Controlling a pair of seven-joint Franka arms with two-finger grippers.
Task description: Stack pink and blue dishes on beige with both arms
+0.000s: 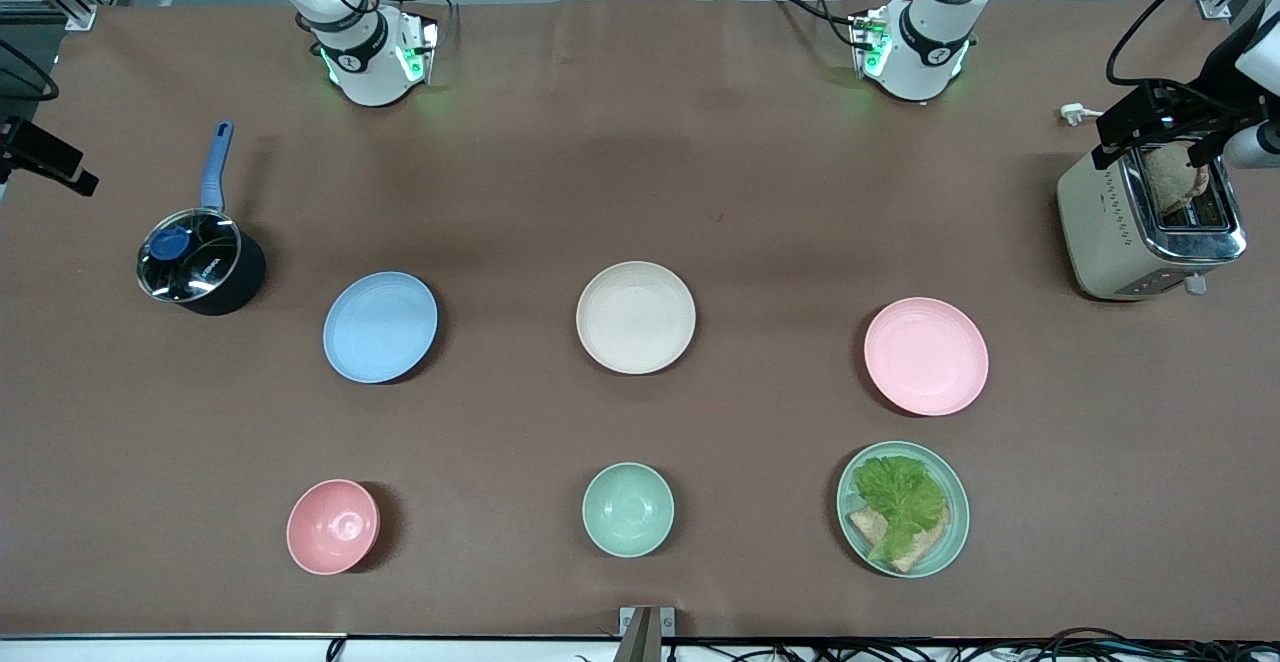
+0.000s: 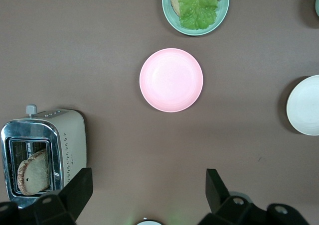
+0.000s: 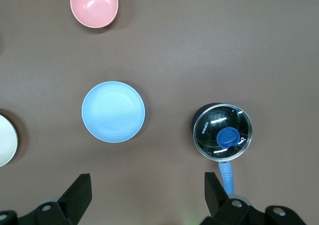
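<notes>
On brown cloth, round matte pink plate (image 2: 171, 79), blue plate (image 3: 113, 111) lie beneath both grippers' spread fingers (image 2: 77, 189)

Saucepan (image 1: 200, 264), toaster (image 1: 1148, 222), two bowls (image 1: 333, 526), lettuce plate (image 1: 903, 508).

Bulky white arms (image 1: 350, 52), black joint bands, green base lights, loose black cables; dark end effector fingers (image 2: 75, 190).

Blue plate (image 1: 380, 327), beige plate (image 1: 636, 317), pink plate (image 1: 926, 355) lie apart, unstacked
</notes>
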